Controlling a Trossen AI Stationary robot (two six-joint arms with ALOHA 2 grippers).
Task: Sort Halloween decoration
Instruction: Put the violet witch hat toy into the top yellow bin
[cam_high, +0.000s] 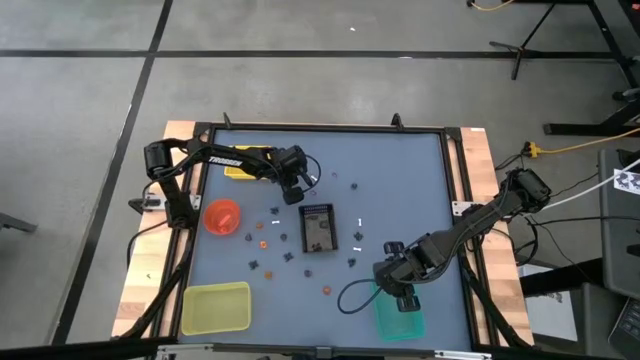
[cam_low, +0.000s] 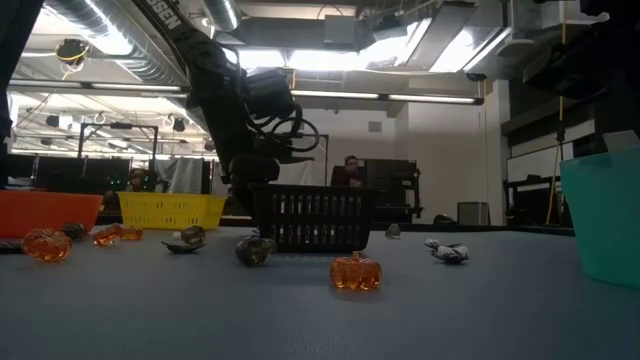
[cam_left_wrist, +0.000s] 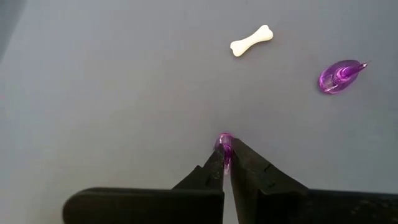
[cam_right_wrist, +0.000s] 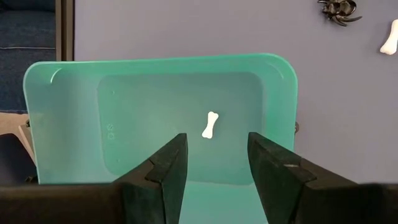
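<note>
Tiny trinkets lie scattered on the grey table (cam_high: 400, 170): a white bone (cam_left_wrist: 251, 41), a purple piece (cam_left_wrist: 341, 76), a black spider (cam_right_wrist: 339, 9), an orange pumpkin (cam_low: 355, 272). My left gripper (cam_high: 296, 197) (cam_left_wrist: 225, 149) is just beyond and slightly left of the black basket (cam_high: 319, 228), shut on a small purple trinket (cam_left_wrist: 224, 140). My right gripper (cam_high: 400, 298) (cam_right_wrist: 214, 146) hangs open over the teal tray (cam_right_wrist: 74, 124), touching nothing. One white bone (cam_right_wrist: 211, 124) lies flat on that tray's floor. My left gripper pinches the small purple trinket (cam_left_wrist: 224, 139) between the very ends of its two fingers (cam_left_wrist: 211, 168), coming from above and pointing down. The trinket sticks out just past the fingertips. Whether it is clear of the table does not show.
An orange container (cam_high: 222, 215) and a yellow basket (cam_high: 240, 165) are at the left, and a yellow-green tray (cam_high: 215, 307) sits at the near left. The teal tray (cam_high: 402, 320) is at the near edge. Another white bone (cam_right_wrist: 389, 37) lies beyond it. People are in the room behind.
</note>
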